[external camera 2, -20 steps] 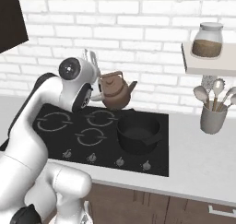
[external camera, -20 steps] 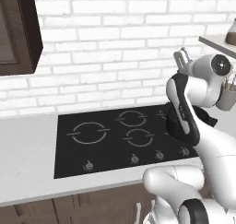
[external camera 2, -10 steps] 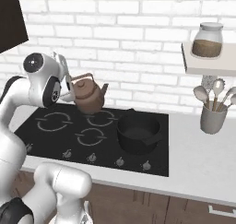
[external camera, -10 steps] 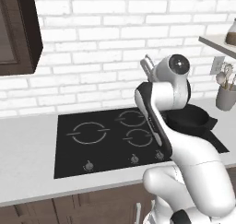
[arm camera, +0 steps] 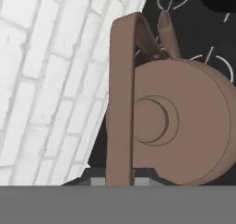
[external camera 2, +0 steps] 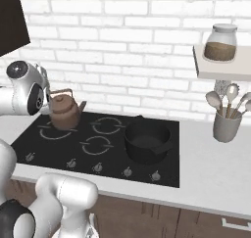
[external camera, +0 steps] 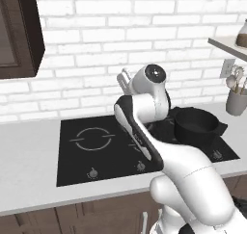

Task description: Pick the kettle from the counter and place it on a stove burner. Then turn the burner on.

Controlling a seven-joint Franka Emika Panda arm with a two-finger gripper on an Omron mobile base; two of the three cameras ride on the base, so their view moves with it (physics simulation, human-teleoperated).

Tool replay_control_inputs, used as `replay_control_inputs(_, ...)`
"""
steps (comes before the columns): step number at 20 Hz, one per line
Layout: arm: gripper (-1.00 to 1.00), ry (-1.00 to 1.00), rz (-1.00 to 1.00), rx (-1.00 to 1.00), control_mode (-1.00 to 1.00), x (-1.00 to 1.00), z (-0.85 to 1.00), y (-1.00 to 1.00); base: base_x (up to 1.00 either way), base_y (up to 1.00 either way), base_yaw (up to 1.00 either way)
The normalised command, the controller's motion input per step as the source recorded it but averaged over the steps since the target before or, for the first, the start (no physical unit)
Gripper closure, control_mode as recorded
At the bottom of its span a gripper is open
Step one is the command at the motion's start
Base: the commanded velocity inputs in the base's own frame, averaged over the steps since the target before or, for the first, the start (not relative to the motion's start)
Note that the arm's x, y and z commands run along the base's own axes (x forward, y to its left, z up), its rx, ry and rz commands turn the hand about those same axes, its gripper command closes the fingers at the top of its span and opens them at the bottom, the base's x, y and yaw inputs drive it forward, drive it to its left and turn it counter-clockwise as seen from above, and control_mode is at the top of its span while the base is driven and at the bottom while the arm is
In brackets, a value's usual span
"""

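Kettle (external camera 2: 64, 111) is held in the air, still to the right of the large left ring of the black cooktop (external camera 2: 73, 149) and not yet over it. In the hand view its handle (arm camera: 120, 103) runs straight down to the gripper's fingertips, so I judge the gripper clenched on the handle, though the pads themselves are hidden. Large stove burner (external camera: 94, 138) shows as a grey ring at the left of the cooktop. Risk: letting go before the base is seated, so the kettle tips or lands off the ring; the thin handle could also swing in the grip. Black pot (external camera 2: 146, 142) stands on the right side, well apart. Knobs (external camera 2: 98, 168) line the front edge. Pale grey counter (external camera 2: 215, 163) carries a utensil holder (external camera 2: 226, 122); white brick wall behind, jar (external camera 2: 220, 42) on a shelf.
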Motion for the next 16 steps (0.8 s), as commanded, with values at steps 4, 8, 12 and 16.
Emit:
replay_control_inputs(4, 1.00, 0.16, 0.05, 0.19, -1.00, 0.05, -0.54, 1.00, 0.00, 0.00, 0.00)
replay_control_inputs(8, 1.00, 0.06, 0.01, 0.13, -1.00, 0.25, -0.43, 1.00, 0.00, 0.00, 0.00)
replay_control_inputs(12, 1.00, 0.00, 0.00, 0.00, -1.00, 0.02, -0.06, 0.17, 0.00, 0.00, 0.00)
replay_control_inputs(16, 1.00, 0.00, 0.00, 0.00, -1.00, 0.68, -0.01, 0.05, 0.00, 0.00, 0.00)
